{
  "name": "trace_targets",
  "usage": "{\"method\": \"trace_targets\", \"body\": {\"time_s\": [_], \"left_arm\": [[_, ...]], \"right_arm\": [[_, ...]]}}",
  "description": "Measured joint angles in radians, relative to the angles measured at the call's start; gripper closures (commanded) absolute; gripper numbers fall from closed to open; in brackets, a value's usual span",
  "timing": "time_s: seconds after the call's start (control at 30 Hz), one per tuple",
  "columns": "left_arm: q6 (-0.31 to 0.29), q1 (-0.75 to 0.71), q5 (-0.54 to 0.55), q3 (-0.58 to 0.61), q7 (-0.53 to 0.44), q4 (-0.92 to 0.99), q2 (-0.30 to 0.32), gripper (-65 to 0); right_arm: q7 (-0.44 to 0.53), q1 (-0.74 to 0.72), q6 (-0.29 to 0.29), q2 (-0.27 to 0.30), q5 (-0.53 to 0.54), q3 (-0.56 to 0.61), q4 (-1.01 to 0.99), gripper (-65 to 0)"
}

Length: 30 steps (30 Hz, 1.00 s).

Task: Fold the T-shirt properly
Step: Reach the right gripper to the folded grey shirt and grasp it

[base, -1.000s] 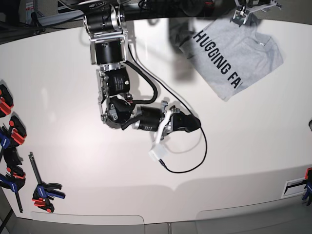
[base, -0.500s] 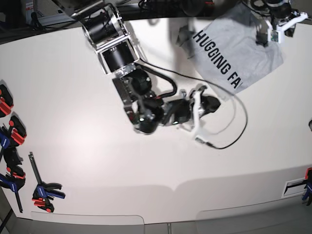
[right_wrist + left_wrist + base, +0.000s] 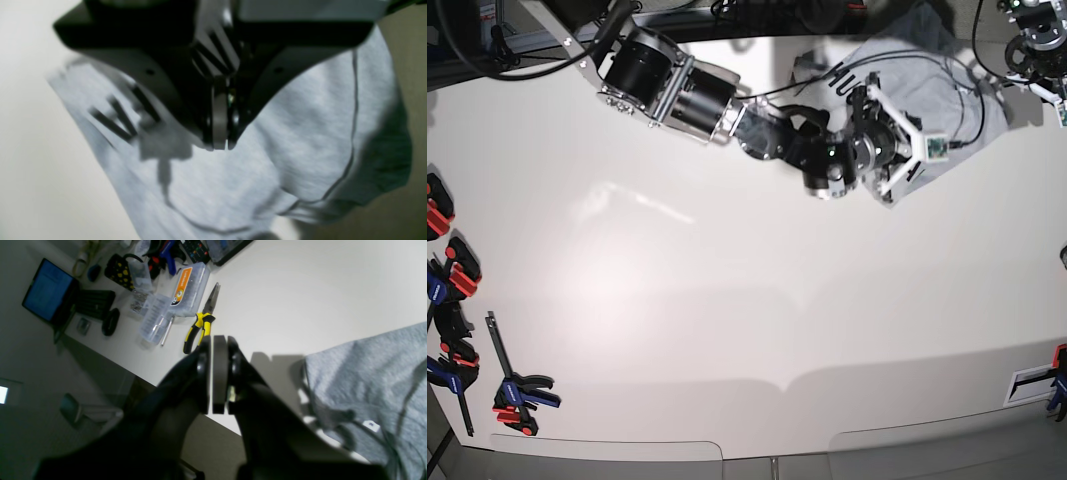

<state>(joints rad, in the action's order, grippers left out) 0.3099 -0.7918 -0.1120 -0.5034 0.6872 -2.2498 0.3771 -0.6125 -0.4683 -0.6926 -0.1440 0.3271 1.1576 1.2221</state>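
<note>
Most of the white tabletop (image 3: pixel 727 330) is left unobstructed from its middle to its near edge, while its left edge is lined by red-and-blue clamps (image 3: pixel 457 330) and its far right corner is occupied by the crumpled light grey T-shirt (image 3: pixel 947 90).

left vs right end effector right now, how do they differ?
The right end effector hangs directly over the T-shirt, above its printed side; the left end effector sits off the shirt's edge, over the bare table. Both are shut and hold nothing.

black arm (image 3: pixel 777 135) (silver-collared), white gripper (image 3: pixel 897 140)
</note>
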Motion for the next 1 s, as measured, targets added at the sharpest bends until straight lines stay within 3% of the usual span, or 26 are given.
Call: {"method": "trace_targets", "body": {"time_s": [0.23,0.37,0.5,0.57,0.67,1.0], "left_arm": [[0.0,0.0,0.004,0.0,0.0,0.0,-0.003,0.0],[0.0,0.0,0.004,0.0,0.0,0.0,-0.003,0.0],[0.0,0.0,0.004,0.0,0.0,0.0,-0.003,0.0],[0.0,0.0,0.004,0.0,0.0,0.0,-0.006,0.0],[0.0,0.0,0.004,0.0,-0.002,0.0,-0.009,0.0],[0.0,0.0,0.004,0.0,-0.004,0.0,-0.011,0.0]], "right_arm": [[0.009,0.006,0.001,0.0,-0.021,0.063,-0.033,0.0],[-0.009,0.005,0.061,-0.002,-0.005,0.059,-0.14,0.0],[0.003,-0.008,0.067,-0.012,0.055,0.05,-0.276,0.0],[-0.002,-0.005,0.114,-0.018,0.063,0.023,-0.318,0.0],[-0.022,0.041,0.216,-0.023,-0.019,-0.085,-0.322,0.0],[-0.198,0.087,0.271,-0.022,-0.114,-0.686,-0.299,0.0]]}}
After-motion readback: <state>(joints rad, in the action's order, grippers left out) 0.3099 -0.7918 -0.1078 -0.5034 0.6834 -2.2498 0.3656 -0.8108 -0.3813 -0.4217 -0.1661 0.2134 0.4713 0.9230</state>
